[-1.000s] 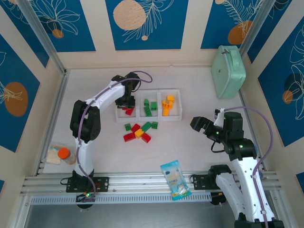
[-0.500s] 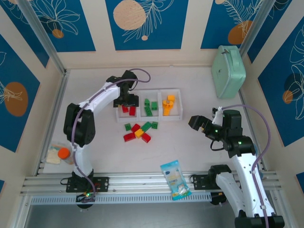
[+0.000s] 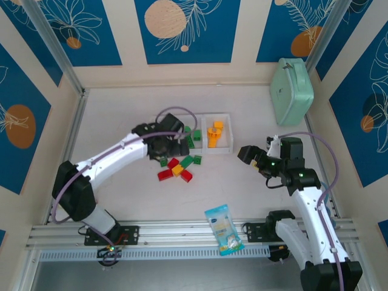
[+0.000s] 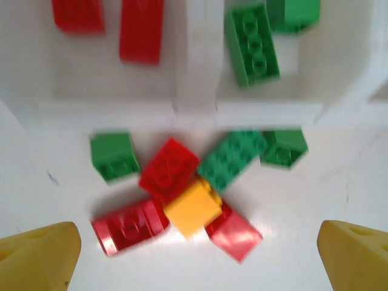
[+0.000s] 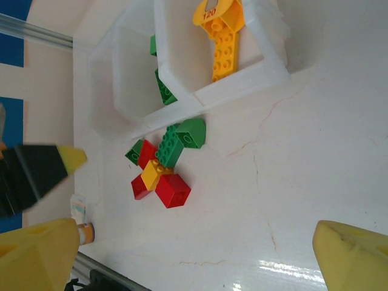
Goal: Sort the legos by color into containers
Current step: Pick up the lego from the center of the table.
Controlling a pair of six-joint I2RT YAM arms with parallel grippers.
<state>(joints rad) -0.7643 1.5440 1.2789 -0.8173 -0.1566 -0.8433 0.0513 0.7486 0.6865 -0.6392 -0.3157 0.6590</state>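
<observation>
Nearest, a metal rail (image 3: 170, 233) and a snack packet (image 3: 224, 229) edge a white table (image 3: 242, 188). The left gripper (image 4: 197, 257) hangs wide open and empty over a loose pile of red, green and yellow legos (image 4: 182, 194). The right gripper (image 5: 194, 260), equally wide and empty, hovers well to the right. Just beyond the pile stand the white containers (image 4: 200, 112), holding sorted bricks. Farthest are a mint-green case (image 3: 291, 91) and blue leaf-print wall panels (image 3: 206, 36).

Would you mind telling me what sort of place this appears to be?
Probably a robotics lab work cell: the left arm and right arm are mounted on an aluminium rail, patterned panels wall in the table, and legos lie beside sorting containers.
</observation>
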